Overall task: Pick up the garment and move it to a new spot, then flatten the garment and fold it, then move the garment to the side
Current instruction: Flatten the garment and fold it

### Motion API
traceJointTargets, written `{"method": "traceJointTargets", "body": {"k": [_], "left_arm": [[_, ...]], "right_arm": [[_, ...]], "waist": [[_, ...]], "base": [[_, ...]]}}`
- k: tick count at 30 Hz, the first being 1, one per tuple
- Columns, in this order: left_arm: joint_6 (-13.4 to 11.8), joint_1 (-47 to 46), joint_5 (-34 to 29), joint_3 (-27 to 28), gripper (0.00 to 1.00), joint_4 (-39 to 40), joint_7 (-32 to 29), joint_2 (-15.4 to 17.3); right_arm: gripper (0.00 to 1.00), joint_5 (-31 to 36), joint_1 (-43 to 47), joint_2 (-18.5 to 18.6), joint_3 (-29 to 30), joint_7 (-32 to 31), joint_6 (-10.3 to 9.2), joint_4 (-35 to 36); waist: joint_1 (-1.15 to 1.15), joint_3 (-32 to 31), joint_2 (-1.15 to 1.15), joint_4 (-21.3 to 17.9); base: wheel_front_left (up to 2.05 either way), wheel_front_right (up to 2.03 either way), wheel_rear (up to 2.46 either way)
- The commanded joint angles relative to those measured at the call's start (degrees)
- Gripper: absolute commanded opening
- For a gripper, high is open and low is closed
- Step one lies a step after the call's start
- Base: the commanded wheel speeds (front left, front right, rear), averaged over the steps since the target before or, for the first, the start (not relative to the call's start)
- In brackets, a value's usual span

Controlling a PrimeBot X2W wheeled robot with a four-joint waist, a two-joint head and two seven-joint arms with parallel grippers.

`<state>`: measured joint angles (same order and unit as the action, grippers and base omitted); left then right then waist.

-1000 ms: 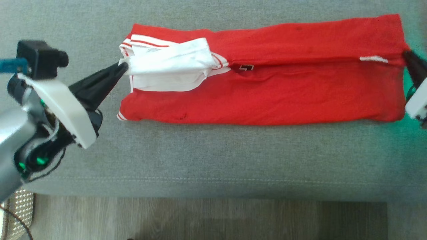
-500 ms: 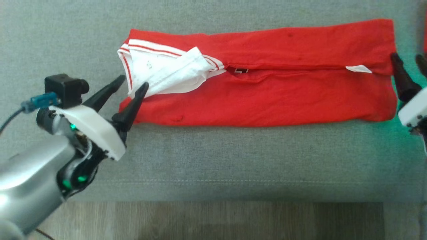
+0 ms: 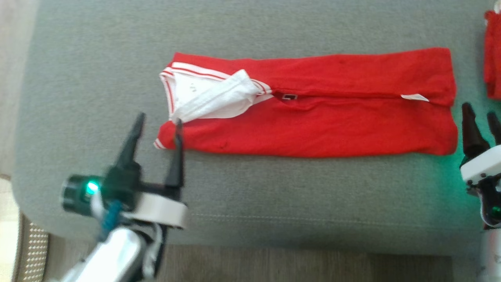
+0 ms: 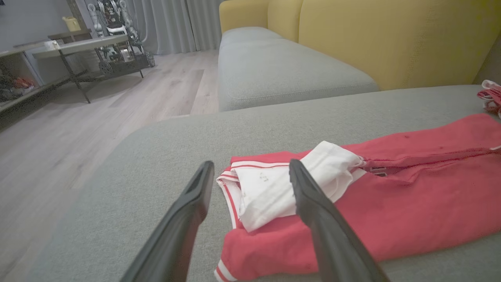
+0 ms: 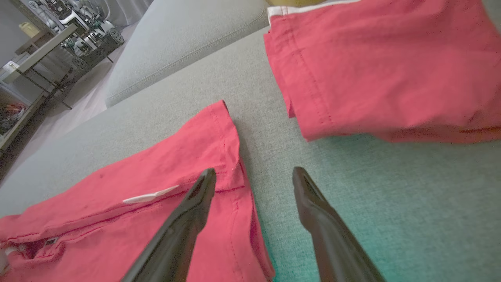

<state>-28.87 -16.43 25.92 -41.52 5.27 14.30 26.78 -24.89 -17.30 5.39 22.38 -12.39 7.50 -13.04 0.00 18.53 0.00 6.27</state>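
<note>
The garment (image 3: 313, 117) lies flat on the grey seat cushion (image 3: 274, 196) as a long, narrow red strip running left to right. Its long sides are folded inward and meet along a lengthwise line near the middle. A white panel with red stripes (image 3: 211, 98) sits on top at the left end, and a small white tag (image 3: 414, 97) lies on the fold line near the right end. The left gripper (image 3: 159, 118) is at the near-left corner of the garment with its two fingers spread apart and nothing between them. In the head view one fingertip overlaps the near-left edge of the cloth and the other is over bare cushion; whether the fingertip touches the cloth cannot be told. The right gripper (image 3: 479, 109) is just beyond the right end of the garment, fingers likewise spread and empty. In the right wrist view one finger overlaps the garment's right hem and the other is over bare cushion. A second red cloth (image 3: 492, 55) lies farther right, apart from the garment. A wooden floor (image 3: 274, 270) borders the near edge of the cushion.
</note>
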Motion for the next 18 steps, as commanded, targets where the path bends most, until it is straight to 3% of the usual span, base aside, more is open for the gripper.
{"method": "traceJointTargets", "body": {"k": [1,7,14,18], "left_arm": [[-0.4,-0.4,-3.0,2.7,1.00,2.1,0.7,-0.4],[0.8,2.8,-11.3,1.7,1.00,0.9,0.7,-4.8],[2.2,4.4,-14.0,3.7,1.00,0.0,0.7,-7.8],[3.0,5.4,-15.3,5.3,1.00,-0.2,0.7,-9.0]], "right_arm": [[1.00,1.5,-2.5,0.6,-0.4,0.6,-0.01,-0.2],[1.00,5.7,-7.3,2.4,1.4,1.2,-0.01,-10.1],[1.00,9.8,-10.4,4.5,2.8,1.5,-0.01,-19.4],[1.00,10.6,-10.6,4.6,0.4,-0.2,-0.01,-24.1]], "waist": [[0.00,-0.9,0.00,1.4],[0.00,-1.6,0.00,4.1],[0.00,-2.1,0.00,5.9],[0.00,-2.5,0.00,6.5]], "base": [[0.00,0.00,0.00],[0.00,0.00,0.00],[0.00,0.00,0.00],[0.00,0.00,0.00]]}}
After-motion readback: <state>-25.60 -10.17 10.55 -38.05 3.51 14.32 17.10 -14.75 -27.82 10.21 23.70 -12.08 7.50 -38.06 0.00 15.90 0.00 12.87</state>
